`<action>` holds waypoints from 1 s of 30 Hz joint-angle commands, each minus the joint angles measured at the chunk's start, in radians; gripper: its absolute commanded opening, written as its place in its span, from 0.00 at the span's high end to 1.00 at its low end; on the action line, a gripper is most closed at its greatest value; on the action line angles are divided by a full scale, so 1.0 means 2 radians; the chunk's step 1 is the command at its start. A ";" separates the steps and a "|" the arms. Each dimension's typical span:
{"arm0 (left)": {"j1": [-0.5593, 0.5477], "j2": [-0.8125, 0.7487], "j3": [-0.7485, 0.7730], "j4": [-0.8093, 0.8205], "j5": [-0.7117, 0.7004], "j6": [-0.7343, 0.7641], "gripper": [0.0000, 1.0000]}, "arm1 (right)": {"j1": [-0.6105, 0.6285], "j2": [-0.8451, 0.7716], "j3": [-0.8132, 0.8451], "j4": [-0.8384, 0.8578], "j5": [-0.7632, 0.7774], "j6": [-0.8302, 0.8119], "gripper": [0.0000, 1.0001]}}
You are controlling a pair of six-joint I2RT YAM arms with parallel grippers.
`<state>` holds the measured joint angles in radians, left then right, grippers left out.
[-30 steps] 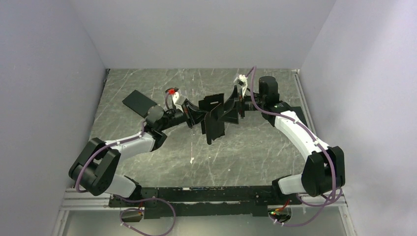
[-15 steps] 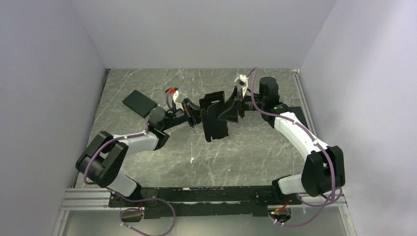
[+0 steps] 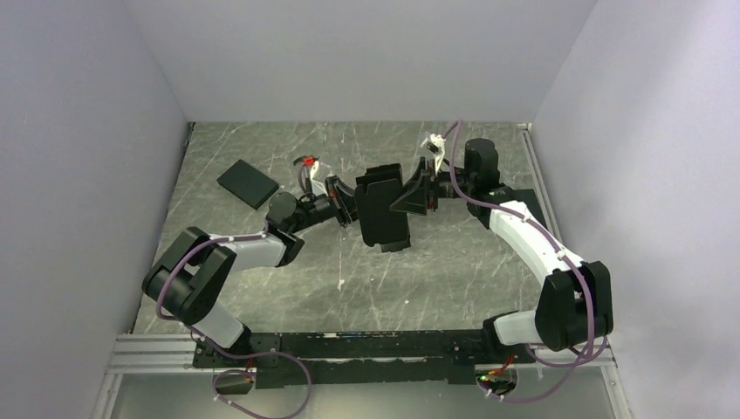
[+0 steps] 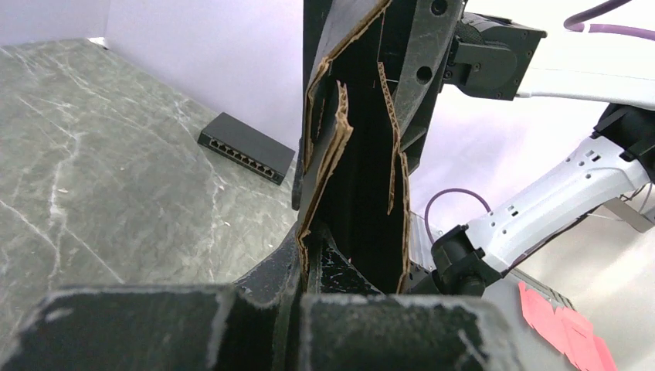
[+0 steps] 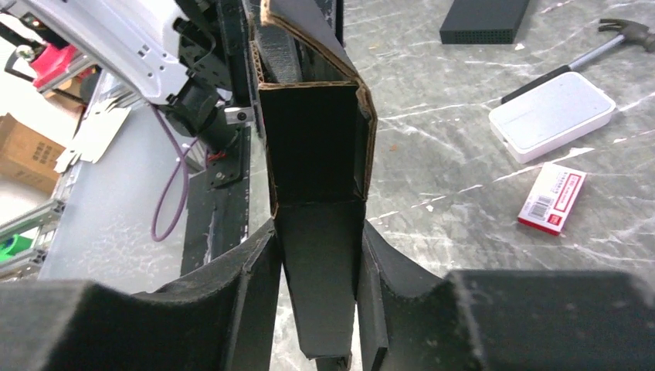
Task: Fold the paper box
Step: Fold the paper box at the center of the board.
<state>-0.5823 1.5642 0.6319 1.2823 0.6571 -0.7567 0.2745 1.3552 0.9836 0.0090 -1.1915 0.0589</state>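
Compared with a second ago, the paper box (image 3: 382, 209) hangs more upright and compact, its splayed panels drawn in. The left arm (image 3: 229, 255) has swung its elbow in toward the box, leaving the black slab (image 3: 248, 183) to the box's left fully uncovered.

The box is held above the surface (image 3: 419, 279) between both tools. The left tool (image 4: 309, 263) is clamped shut on the box's near edge. The right tool (image 5: 318, 232) grips a box panel, its fingers (image 5: 247, 278) lying against either side.

The box forms a half-folded, open-ended sleeve with brown corrugated edges showing along its walls.

From above, black on black makes the folds hard to read. The left wrist view cuts off the box's top, and the right wrist view cuts off its lower end. Beyond the box lies a network switch (image 4: 247, 147). A white case (image 5: 552, 116) and a hammer (image 5: 610, 39) lie beside it.
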 commanded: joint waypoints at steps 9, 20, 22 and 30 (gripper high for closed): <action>-0.003 -0.021 0.011 0.013 0.002 -0.012 1.00 | -0.033 -0.028 -0.019 0.060 -0.036 0.021 0.85; -0.003 -0.010 0.022 0.021 0.018 -0.026 1.00 | -0.035 -0.025 -0.032 0.063 -0.076 0.006 0.67; -0.003 -0.010 0.021 0.023 0.017 -0.027 1.00 | -0.035 -0.024 -0.034 0.064 -0.077 0.005 0.60; -0.003 -0.005 0.019 0.026 0.016 -0.030 1.00 | -0.034 -0.024 -0.036 0.063 -0.076 0.002 0.48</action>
<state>-0.5861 1.5612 0.6456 1.2713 0.6903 -0.7925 0.2115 1.3285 0.9203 0.0921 -1.3434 0.0963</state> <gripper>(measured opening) 0.022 0.520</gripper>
